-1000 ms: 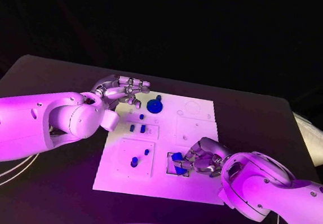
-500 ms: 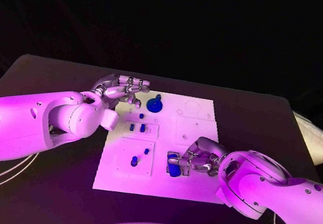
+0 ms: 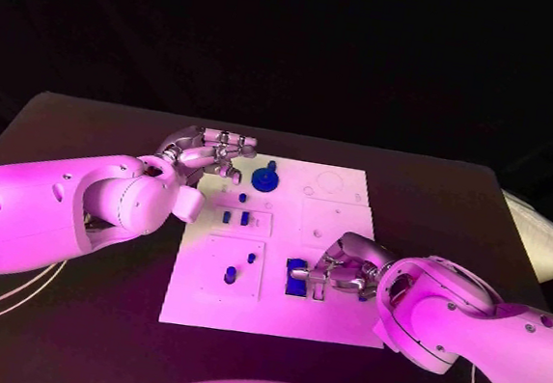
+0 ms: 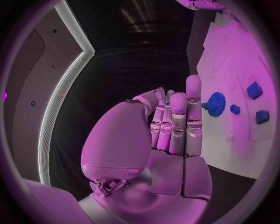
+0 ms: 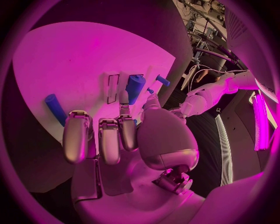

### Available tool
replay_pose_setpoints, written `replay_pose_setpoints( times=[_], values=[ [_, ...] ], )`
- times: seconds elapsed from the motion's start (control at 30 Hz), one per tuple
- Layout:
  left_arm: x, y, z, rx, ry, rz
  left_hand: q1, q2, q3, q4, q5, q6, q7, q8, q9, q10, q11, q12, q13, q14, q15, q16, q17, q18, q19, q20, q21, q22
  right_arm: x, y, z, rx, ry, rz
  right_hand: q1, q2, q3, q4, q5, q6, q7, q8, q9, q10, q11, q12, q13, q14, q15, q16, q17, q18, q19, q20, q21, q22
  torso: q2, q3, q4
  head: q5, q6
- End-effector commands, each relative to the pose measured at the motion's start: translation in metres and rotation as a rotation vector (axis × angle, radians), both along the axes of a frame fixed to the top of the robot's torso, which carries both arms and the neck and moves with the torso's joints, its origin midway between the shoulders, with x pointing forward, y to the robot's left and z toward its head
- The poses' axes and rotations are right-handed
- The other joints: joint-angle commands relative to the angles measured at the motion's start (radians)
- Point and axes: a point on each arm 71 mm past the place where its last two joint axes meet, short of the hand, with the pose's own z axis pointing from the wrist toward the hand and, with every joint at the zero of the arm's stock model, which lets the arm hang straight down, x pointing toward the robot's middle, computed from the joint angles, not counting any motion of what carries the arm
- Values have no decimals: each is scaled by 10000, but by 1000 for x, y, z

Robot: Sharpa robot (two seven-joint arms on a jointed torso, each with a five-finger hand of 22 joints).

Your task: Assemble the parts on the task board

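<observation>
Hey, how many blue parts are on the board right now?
8 visible: a gear by the left hand; two small ones in the panel nearer than it, and one just behind that panel; two in the near-left panel; two beside the right hand. Others may be hidden under that hand.

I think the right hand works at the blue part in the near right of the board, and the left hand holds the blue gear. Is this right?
Not quite. In the head view the left hand holds nothing; the blue gear sits apart from it on the board. The right hand is at the blue part.
</observation>
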Motion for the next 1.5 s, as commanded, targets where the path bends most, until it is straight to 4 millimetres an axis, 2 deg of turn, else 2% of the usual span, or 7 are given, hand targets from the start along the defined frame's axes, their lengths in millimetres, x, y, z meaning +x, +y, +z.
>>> replay_pose_setpoints(
  times=[0.03, 0.3, 0.43, 0.77, 1.03, 1.2, 1.5],
  values=[
    [-1, -2, 1, -125, -7, -180, -38, 39, -1, -44, -27, -68, -31, 34, 8, -88, -4, 51, 15, -63, -26, -33, -10, 184, -13, 60, -38, -10, -1, 3, 1, -167, -216, 374, 671, 21, 128, -363, 379, -55, -39, 2, 97, 175, -72, -60, 1012, 857, 21, -27, 1568, -45, -39, -57, -54, -16, 1, 2, -6, 10, 0],
    [-1, -3, 1, -130, -6, -192, -38, 39, -1, -44, -27, -68, -31, 34, 8, -88, -4, 51, 15, -63, -26, -33, -10, 184, -13, 60, -38, -10, 0, 6, 0, -473, -350, 681, 2435, 235, 800, -1496, 310, 13, -149, 87, 314, 196, -175, -54, 1064, 866, -60, -8, 1613, -55, -12, -115, -36, 41, 2, -3, 2, 7, -21],
    [-1, -2, 1, -130, -3, -194, -38, 39, -1, -44, -27, -68, -31, 34, 8, -88, -4, 51, 15, -63, -26, -33, -10, 184, -13, 60, -38, -10, 0, 8, -2, -574, -405, 756, 2655, 239, 909, -1686, 243, 20, -159, 87, 355, 194, -184, -70, 1064, 869, -69, -1, 1629, -62, -2, -132, -27, 65, 10, 3, 0, 10, -33],
    [-1, -2, 1, -127, -2, -188, -38, 39, -1, -44, -27, -68, -31, 34, 8, -88, -4, 51, 15, -63, -26, -33, -10, 184, -13, 60, -38, -10, 3, 3, -4, -663, -645, 404, 2262, 548, 993, -1448, 621, 42, -171, 87, 443, 179, -195, -182, 988, 874, -77, 9, 1653, -70, 22, -143, -10, 104, -9, -1, -1, -22, -48],
    [-1, -1, 1, -124, 1, -184, -38, 39, -1, -44, -27, -68, -31, 34, 8, -88, -4, 51, 15, -63, -26, -33, -10, 184, -13, 60, -38, -10, -1, -4, -2, -332, -523, 381, 1771, 306, 769, -1181, 1251, -12, -136, 60, 532, 226, -167, -113, 1073, 873, -59, 5, 1647, -70, 20, -138, -16, 104, -6, 10, -24, -28, -43],
    [-1, -1, 1, -121, 5, -182, -38, 39, -1, -44, -27, -68, -31, 34, 8, -88, -4, 51, 15, -63, -26, -33, -10, 184, -13, 60, -38, -10, -4, -11, 5, 340, -648, 273, 1449, 60, 467, -968, 1614, -368, 36, -173, 509, 179, -30, -175, 1050, 866, 40, -13, 1615, -57, -35, -75, -70, 20, 0, 7, -15, -48, -32],
    [-1, 0, 1, -117, 2, -169, -38, 39, -1, -44, -27, -68, -31, 34, 8, -88, -4, 51, 15, -63, -26, -33, -10, 184, -13, 60, -38, -10, -3, -47, 21, -181, -1039, 101, 1891, 162, 510, -1152, 1905, -850, 289, -670, 348, -31, 190, -509, 833, 858, 228, -27, 1595, -27, -124, 98, -155, -110, -12, -10, -25, -150, 0]
  ],
)
